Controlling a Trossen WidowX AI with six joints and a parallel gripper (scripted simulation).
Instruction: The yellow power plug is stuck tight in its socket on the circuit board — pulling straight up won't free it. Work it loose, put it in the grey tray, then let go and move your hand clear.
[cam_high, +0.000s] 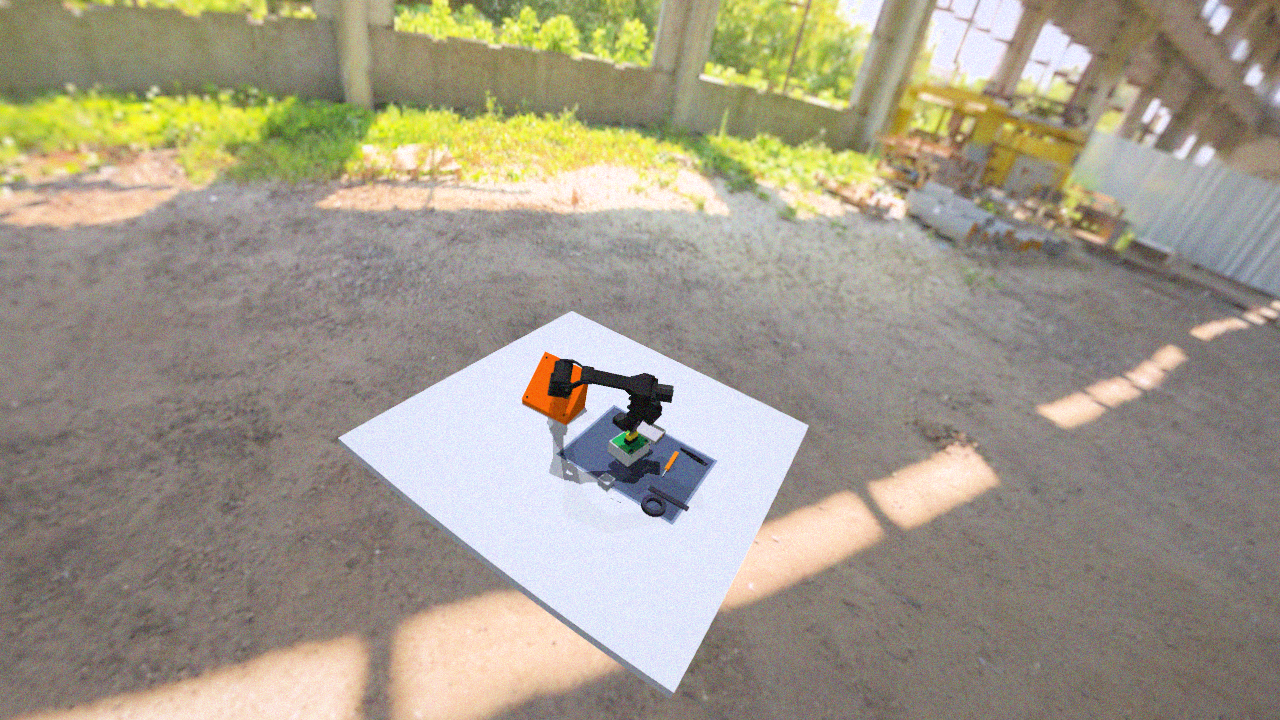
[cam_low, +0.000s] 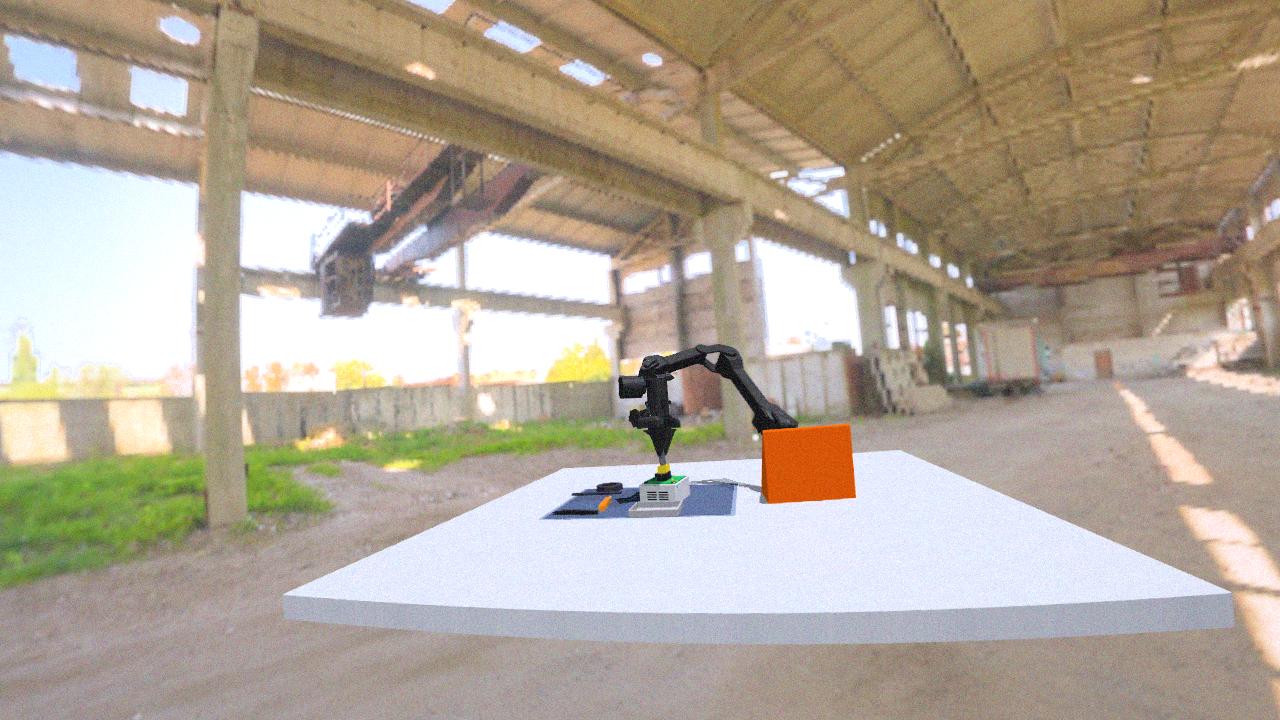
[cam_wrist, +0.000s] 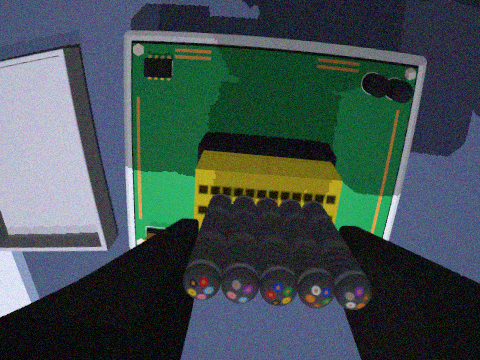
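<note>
The yellow power plug (cam_high: 631, 436) (cam_low: 663, 468) (cam_wrist: 270, 172) is at the black socket (cam_low: 663, 476) (cam_wrist: 265, 141), on the circuit board (cam_high: 617, 443) (cam_low: 650, 480) (cam_wrist: 170, 125); how deep it sits, I cannot tell. The gripper (cam_high: 631, 429) (cam_low: 662, 461) (cam_wrist: 268, 240) is closed onto the plug, its fingers partway apart at either side, with dark cables (cam_wrist: 275, 240) bunched between them in the wrist view.

The step in hand looks like working the plug loose, probably with small rocking moves. A pull too straight or too hard could leave it jammed, make the fingers slide off, or lift the housing with it; too wide a rock could strain the socket. If it gives suddenly, it might jerk free and twist in the grip. The cables could snag or keep it from lying flat once released.

The pale housing (cam_high: 629, 457) (cam_low: 664, 492) (cam_wrist: 128, 110) holds the board within its rim. The grey tray (cam_high: 659, 434) (cam_low: 656, 511) (cam_wrist: 89, 130) lies beside it, left in the wrist view and on the near side in the exterior view. Its visible floor has no plug on it, though the wrist view cuts part of the tray off. The transfer is short, but carrying low could catch the tray wall
</note>
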